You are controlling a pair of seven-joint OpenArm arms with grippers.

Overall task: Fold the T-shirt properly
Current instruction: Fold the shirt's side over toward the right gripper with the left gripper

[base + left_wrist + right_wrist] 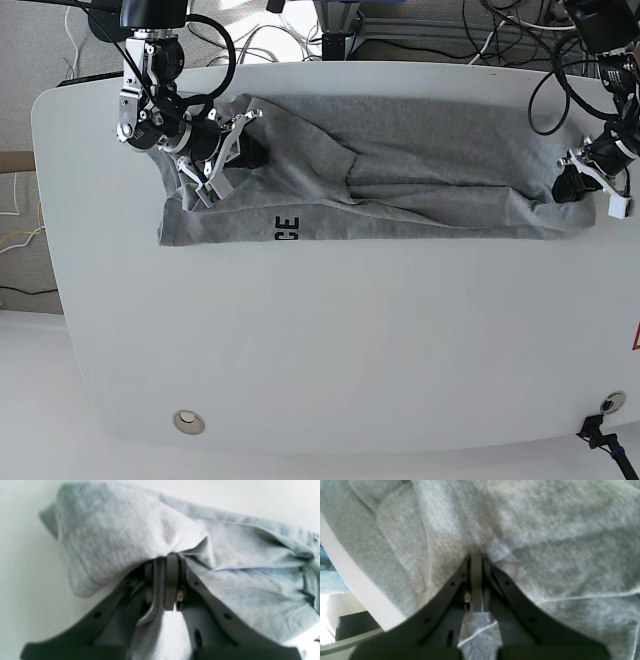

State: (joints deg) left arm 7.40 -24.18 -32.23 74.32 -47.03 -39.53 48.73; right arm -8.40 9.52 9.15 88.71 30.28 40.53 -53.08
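The heather-grey T-shirt lies as a long band across the far half of the white table. Black letters "CE" show at its near edge. On the base view's right, my left gripper is at the shirt's end. In the left wrist view its jaws are closed with a bunched fold of cloth pinched between them. On the base view's left, my right gripper is shut on the fabric, which fills the right wrist view around its fingertips.
Cables and dark equipment crowd the space behind the table's far edge. A round metal fitting is set into the near left corner. The table's curved left edge passes close beside my right gripper.
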